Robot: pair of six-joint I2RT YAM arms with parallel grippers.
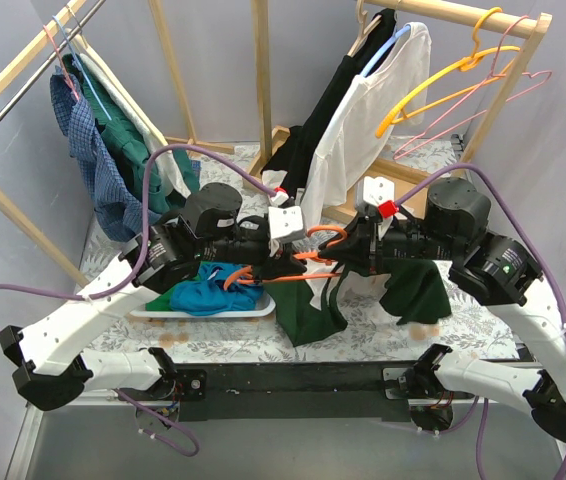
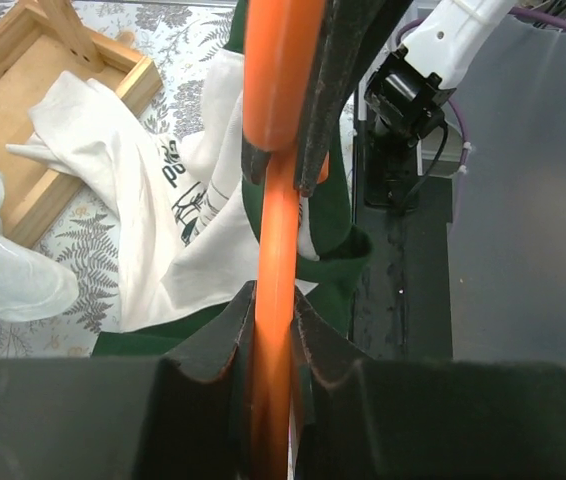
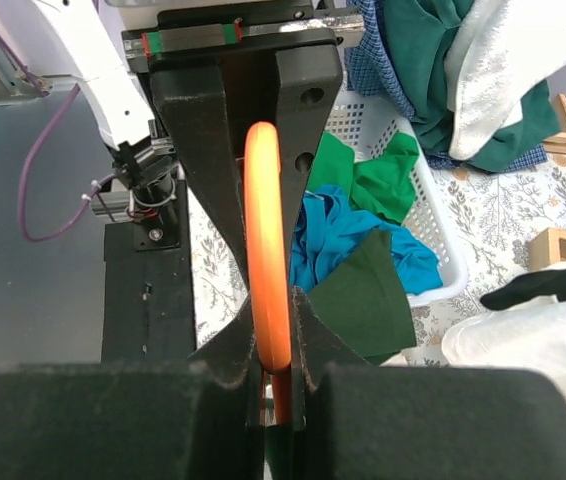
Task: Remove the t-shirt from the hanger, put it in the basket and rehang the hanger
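Note:
An orange hanger (image 1: 308, 256) hangs in mid-air between my two arms, and a dark green t-shirt (image 1: 315, 308) droops from it onto the table. My left gripper (image 1: 301, 250) is shut on the hanger's bar (image 2: 275, 250), which runs up between its jaws (image 2: 273, 312). My right gripper (image 1: 351, 246) is shut on the hanger's curved end (image 3: 266, 230), clamped between its fingertips (image 3: 271, 305). The two grippers face each other almost tip to tip. Green cloth (image 2: 335, 215) lies below the bar, and a fold of the t-shirt (image 3: 365, 300) shows under the right gripper.
A white basket (image 1: 263, 311) of blue and green clothes (image 1: 208, 292) sits under the left arm. A white printed shirt (image 2: 153, 215) lies on the table by the wooden rack base (image 2: 23, 70). Racks with hung clothes (image 1: 103, 150) and spare yellow and pink hangers (image 1: 463, 75) stand behind.

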